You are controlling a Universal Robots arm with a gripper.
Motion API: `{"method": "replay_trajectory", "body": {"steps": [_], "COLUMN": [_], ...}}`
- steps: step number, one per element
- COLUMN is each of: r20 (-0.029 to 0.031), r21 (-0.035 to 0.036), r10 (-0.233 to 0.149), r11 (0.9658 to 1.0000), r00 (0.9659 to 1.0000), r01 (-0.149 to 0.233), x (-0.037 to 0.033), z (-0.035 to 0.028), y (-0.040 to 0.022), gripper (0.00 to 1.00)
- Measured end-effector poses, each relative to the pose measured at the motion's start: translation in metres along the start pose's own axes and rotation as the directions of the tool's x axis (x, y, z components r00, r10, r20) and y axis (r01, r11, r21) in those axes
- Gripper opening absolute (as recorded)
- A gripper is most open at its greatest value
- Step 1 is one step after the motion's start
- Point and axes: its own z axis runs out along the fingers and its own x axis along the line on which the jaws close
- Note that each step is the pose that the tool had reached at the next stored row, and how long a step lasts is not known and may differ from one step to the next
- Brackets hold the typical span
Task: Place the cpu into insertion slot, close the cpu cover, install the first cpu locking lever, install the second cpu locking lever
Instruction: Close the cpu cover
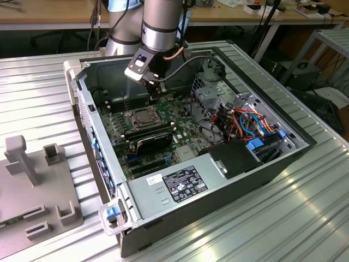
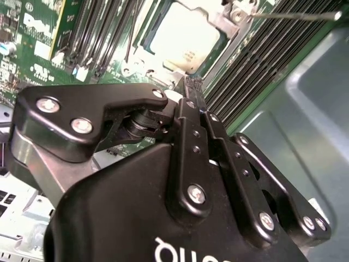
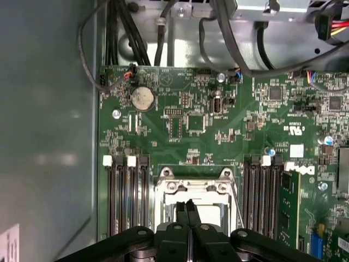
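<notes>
Nearest me, a grey plastic fixture [image 1: 32, 180] sits on the ribbed metal table [image 1: 272, 229] at the exterior view's left, low in the frame. Past it lies the open computer case [image 1: 218, 204], with the power supply [image 1: 185, 183] along its near side and the green motherboard [image 1: 121, 135] deeper in.

Toward the middle of that board, the cpu [image 1: 143, 115] lies in the insertion slot [image 3: 162, 210]. The cpu cover [image 3: 191, 187] looks to be folded down around it, so the silvery top shows through the window. The gripper [image 1: 151, 87] hangs just above. In the first wrist view the fingers [image 3: 182, 210] are pressed together with nothing between them, their tips over the cover's edge.

A thin locking lever [image 2: 294, 16] sticks out free beside the socket, so I'd say the cover isn't clamped yet. That's where my worry lies.

- **Lever slipping:** the rod is springy and those tips are narrow. If they pushed it a shade off-centre, it could slide off and snap back.
- **Wrong contact:** the tips could land on the chip or the board instead of the lever.
- **Cover lifting:** an unclamped cover could rise and let the chip shift on its pins.
- **Tight quarters:** memory slots [image 3: 128, 196] crowd both sides, leaving little room for a sideways error.
</notes>
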Motion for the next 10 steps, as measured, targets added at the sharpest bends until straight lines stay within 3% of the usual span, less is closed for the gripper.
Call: {"method": "replay_trajectory", "body": {"steps": [3,10], "r20": [0.0001,0.0], "r21": [0.0001,-0.0001], "r10": [0.0,0.0], "r11": [1.0,1.0], "r00": [1.0,1.0], "r01": [0.0,0.0], "x": [-0.0002,-0.0076], "z": [0.0002,0.0006], "y": [-0.0054,-0.0109], "gripper": [0.11,0.11]}}
